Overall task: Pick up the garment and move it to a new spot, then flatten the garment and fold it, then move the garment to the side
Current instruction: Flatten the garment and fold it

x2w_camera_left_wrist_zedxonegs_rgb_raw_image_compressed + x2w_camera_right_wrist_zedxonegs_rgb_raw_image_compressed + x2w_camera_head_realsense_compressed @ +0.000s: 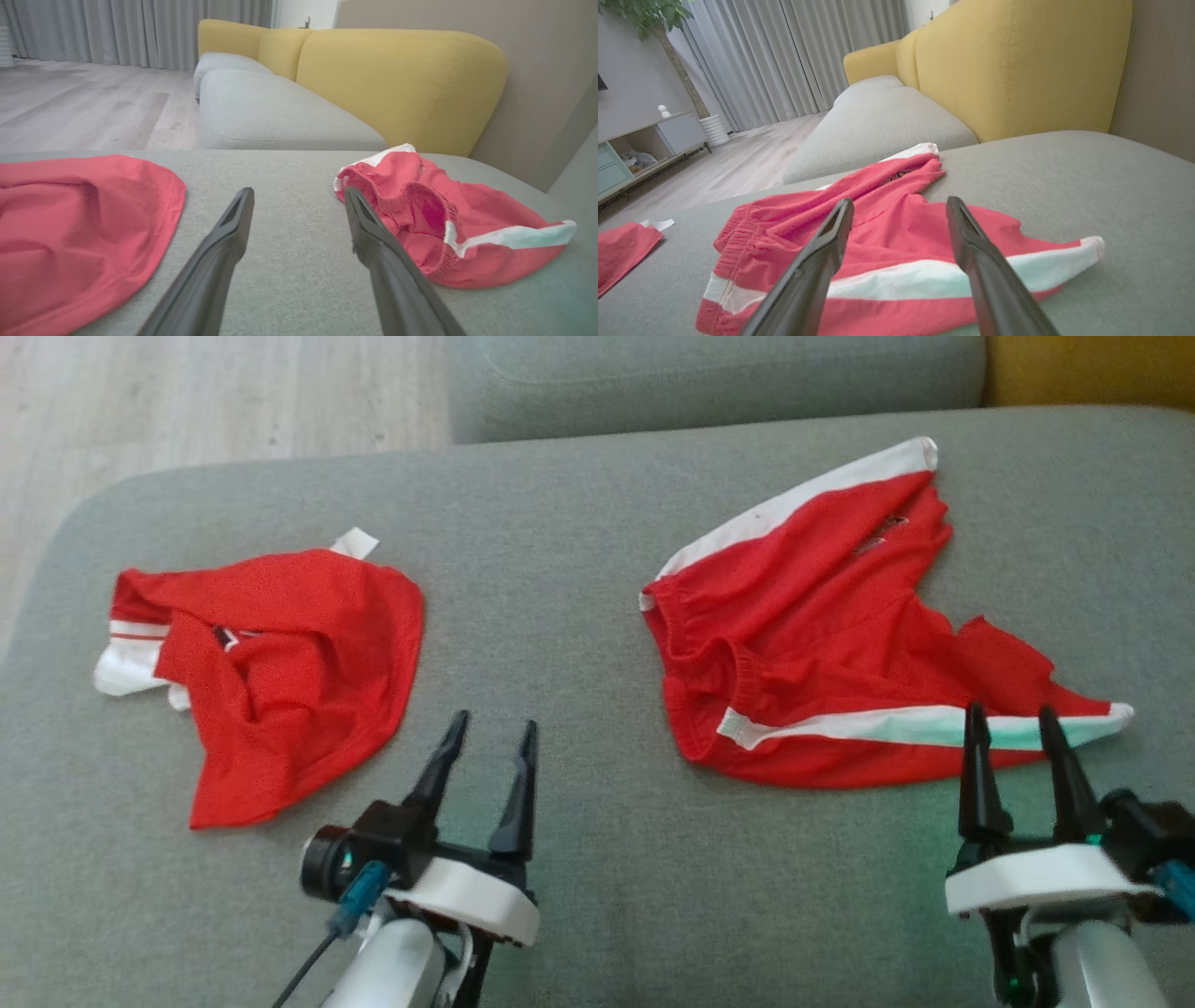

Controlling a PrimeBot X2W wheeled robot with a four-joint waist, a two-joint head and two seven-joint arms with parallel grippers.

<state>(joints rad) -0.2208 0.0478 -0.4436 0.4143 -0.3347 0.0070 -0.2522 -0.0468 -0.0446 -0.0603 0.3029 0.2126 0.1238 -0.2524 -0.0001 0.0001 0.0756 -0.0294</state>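
A pair of red shorts (803, 644) lies loosely spread and rumpled on the right half of a grey sofa seat (560, 569). Its gathered elastic waistband (709, 663) faces the middle of the seat. A white stripe (896, 723) runs along the near leg and another along the far edge. With the right gripper closest to it, this is probably the garment to be moved.

The fabric looks thin, soft and very light, with no stiffness. It would likely drape and bunch when lifted, and a single layer could slip free of a shallow pinch. The thick waistband looks like the firmest place to grip. The striped hem at the near right corner is the closest edge.

The right gripper (1011, 709) hovers at the near edge of the shorts, its two dark fingers spread apart and empty, tips over the white stripe. Whether they touch the cloth cannot be told. The left gripper (495, 721) is also spread wide and holds nothing. It points at bare cushion between the shorts and a crumpled red top (299, 653) lying on the left half of the seat, well apart from the shorts.

Behind the seat a yellow backrest (402, 84) rises, and a pale wooden floor (187, 401) lies beyond the far left edge.
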